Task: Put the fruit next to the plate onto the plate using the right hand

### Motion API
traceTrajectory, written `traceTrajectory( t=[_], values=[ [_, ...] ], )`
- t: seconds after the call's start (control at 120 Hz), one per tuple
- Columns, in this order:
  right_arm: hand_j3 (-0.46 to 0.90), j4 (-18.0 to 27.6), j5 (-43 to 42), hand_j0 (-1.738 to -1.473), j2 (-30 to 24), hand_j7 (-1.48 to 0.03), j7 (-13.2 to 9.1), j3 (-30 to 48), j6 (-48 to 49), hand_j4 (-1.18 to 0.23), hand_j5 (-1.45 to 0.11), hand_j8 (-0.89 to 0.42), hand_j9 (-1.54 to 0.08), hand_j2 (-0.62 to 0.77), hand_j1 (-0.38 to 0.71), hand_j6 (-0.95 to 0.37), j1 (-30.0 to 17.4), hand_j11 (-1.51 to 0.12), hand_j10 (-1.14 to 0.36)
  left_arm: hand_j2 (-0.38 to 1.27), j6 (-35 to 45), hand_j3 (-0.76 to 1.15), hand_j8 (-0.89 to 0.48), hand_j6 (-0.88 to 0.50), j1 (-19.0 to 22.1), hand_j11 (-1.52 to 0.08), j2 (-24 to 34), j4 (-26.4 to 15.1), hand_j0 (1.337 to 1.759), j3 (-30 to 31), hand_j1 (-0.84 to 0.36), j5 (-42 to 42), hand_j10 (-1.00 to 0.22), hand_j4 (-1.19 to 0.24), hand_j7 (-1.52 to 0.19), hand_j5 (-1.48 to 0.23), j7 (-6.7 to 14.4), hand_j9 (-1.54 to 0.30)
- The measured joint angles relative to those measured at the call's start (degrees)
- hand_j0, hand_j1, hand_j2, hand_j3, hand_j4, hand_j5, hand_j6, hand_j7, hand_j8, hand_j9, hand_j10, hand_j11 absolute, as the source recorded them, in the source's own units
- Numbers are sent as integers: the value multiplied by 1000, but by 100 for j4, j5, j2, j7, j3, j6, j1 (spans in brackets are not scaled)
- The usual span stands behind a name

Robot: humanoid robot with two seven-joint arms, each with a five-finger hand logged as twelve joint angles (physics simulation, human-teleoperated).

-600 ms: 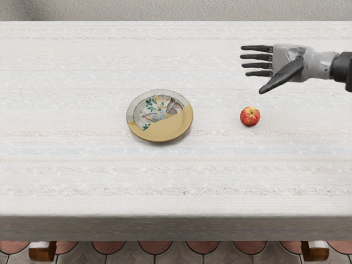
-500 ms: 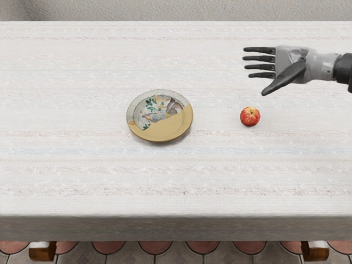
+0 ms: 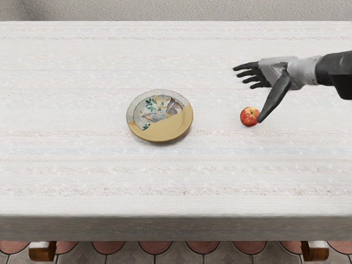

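Four dark fingers stand spread and slightly bent, pointing left, while the long thumb slants down toward the near side so that its tip sits just beside the right flank of the apple; whether it touches the skin cannot be told. Nothing is held: the right hand is open, hanging above the tabletop a little to the far right of the fruit, its arm coming in from the right edge. The apple, red with a yellowish patch, lies on the pale surface well apart from the plate, which sits to its left at about the same depth, painted on its far half and plain yellow on its near half. By my reading this is the reach, at the point of setting up the grasp; pick-up, carry and placing are all not yet done. The next move calls for lowering the palm over the apple and bringing the four fingers round its far-left side to oppose the thumb, then closing evenly. Round and free to roll, the fruit would likely skid left under the thumb alone, so both sides should meet it together.
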Motion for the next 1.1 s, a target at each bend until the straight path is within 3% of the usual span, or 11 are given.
traceTrajectory(
  t=[0.133,0.258,0.358,0.658,1.1],
  values=[
    [0,497,-285,-1658,28,-59,-462,-603,-1345,-47,-59,-47,-59,-8,-296,-48,399,-59,-47,49,0,0,-244,-244,0,-316,0,0,1658,0,58,0,-243,-244,-316,-316,0,-316],
    [0,807,-425,-1658,397,-59,-1018,-913,-2539,-47,-59,-48,-59,-8,-296,-48,559,-59,-47,49,0,0,-244,-244,0,-316,0,0,1658,0,57,0,-244,-244,-316,-316,0,-316],
    [0,968,-459,-1658,801,-59,-1234,-1512,-3529,-47,-59,-48,-59,-8,-296,-48,813,-59,-47,49,0,0,-244,-244,0,-316,0,0,1658,0,57,0,-244,-244,-316,-316,0,-316],
    [0,1065,-600,-1658,1725,-59,-1360,-2424,-5215,-47,-59,-47,-59,-8,-295,-48,975,-59,-47,49,0,0,-244,-244,0,-316,0,0,1658,0,58,0,-243,-244,-316,-316,0,-316],
    [0,763,-552,-1658,2035,-64,-1368,-3192,-5496,-50,-65,-51,-64,-9,-290,-51,956,-64,-50,49,0,0,-244,-244,0,-316,0,0,1658,0,57,0,-243,-244,-316,-316,0,-316]
  ],
)
